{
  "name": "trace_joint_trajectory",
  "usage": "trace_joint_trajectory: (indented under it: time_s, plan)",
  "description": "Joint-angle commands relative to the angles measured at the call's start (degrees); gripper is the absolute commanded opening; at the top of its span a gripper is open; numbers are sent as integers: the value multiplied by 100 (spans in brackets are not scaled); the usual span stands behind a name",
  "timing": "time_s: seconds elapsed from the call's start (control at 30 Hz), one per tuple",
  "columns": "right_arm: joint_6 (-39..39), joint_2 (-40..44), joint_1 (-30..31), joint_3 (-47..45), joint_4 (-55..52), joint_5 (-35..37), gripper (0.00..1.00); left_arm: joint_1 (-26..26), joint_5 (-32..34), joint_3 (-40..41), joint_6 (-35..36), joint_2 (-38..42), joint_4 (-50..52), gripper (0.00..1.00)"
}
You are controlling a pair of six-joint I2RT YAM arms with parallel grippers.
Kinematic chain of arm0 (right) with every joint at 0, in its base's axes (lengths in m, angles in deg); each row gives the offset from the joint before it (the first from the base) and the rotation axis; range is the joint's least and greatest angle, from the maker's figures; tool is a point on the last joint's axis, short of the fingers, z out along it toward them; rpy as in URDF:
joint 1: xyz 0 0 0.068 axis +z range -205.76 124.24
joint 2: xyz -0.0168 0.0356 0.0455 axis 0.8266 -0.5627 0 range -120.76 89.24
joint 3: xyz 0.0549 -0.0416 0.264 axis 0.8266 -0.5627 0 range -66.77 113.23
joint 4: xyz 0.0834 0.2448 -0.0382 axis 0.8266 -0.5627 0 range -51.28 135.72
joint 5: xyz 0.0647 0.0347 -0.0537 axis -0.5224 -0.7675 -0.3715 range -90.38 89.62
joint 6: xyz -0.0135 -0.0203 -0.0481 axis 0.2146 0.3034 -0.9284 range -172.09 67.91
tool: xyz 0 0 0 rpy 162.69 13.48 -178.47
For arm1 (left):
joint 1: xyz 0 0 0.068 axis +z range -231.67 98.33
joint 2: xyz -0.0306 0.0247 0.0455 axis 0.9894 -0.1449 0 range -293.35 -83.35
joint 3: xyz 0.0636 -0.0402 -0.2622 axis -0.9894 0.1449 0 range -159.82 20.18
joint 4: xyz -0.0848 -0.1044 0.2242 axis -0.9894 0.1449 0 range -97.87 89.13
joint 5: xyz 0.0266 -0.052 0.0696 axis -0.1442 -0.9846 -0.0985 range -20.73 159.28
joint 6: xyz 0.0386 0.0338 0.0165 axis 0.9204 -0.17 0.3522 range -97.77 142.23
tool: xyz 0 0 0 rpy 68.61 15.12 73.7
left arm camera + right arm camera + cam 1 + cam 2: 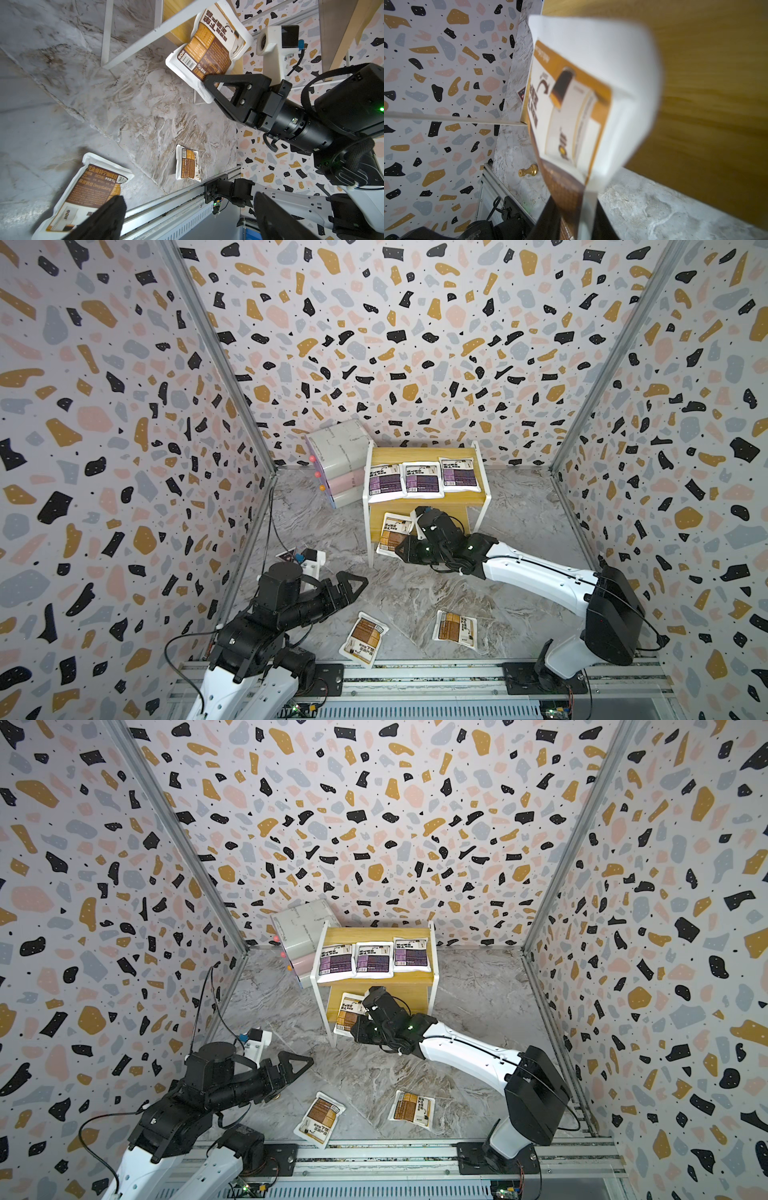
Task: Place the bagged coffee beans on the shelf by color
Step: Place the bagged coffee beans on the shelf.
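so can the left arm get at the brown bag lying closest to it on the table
Probably yes. That brown bag lies flat in the open near the left claw, which is wide open. Nothing stands between them, and the right arm is away at the shelf.

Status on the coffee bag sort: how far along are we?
Done: three purple pouches lie in a row on the upper board.
In hand: one brown pouch is at the right gripper, partly on the lower board; grip unclear.
To do: two more brown pouches on the table. The left gripper is open and empty.
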Motion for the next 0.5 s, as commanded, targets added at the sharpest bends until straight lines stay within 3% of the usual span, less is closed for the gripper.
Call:
trace_joint_trajectory:
  time_s: [0.0, 0.47]
  plan:
    - [13, 59, -20, 326, 263, 242, 25, 39, -99, -142, 161, 80, -20, 100]
    - [201, -154, -21, 564, 476, 539, 29, 43, -202, 2, 147, 272, 145, 100]
